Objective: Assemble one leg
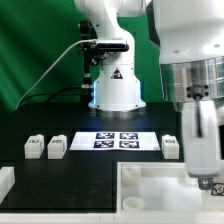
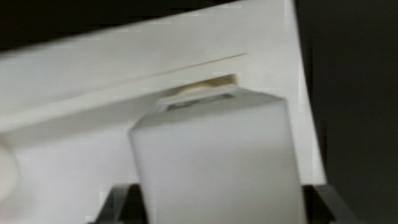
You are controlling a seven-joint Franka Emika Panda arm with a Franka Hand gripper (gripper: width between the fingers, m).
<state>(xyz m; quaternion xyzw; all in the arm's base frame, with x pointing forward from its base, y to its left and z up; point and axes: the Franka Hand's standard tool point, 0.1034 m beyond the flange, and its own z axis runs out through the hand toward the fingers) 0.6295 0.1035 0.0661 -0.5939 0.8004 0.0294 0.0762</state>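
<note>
In the wrist view my gripper (image 2: 217,206) is shut on a leg (image 2: 214,150), a chunky white block standing upright between the dark fingers (image 2: 121,205). Its far end is over the large flat white panel (image 2: 107,90); I cannot tell if it touches. In the exterior view the gripper (image 1: 207,183) hangs low over the panel (image 1: 150,186) at the front right, and the held leg is mostly hidden there. Two loose legs (image 1: 33,147) (image 1: 57,146) lie at the exterior view's left. A third (image 1: 171,146) lies at the right.
The marker board (image 1: 118,140) lies on the black table between the loose legs. The robot's white base (image 1: 116,85) stands behind it. A white piece (image 1: 5,182) sits at the front left corner. A green wall closes off the back.
</note>
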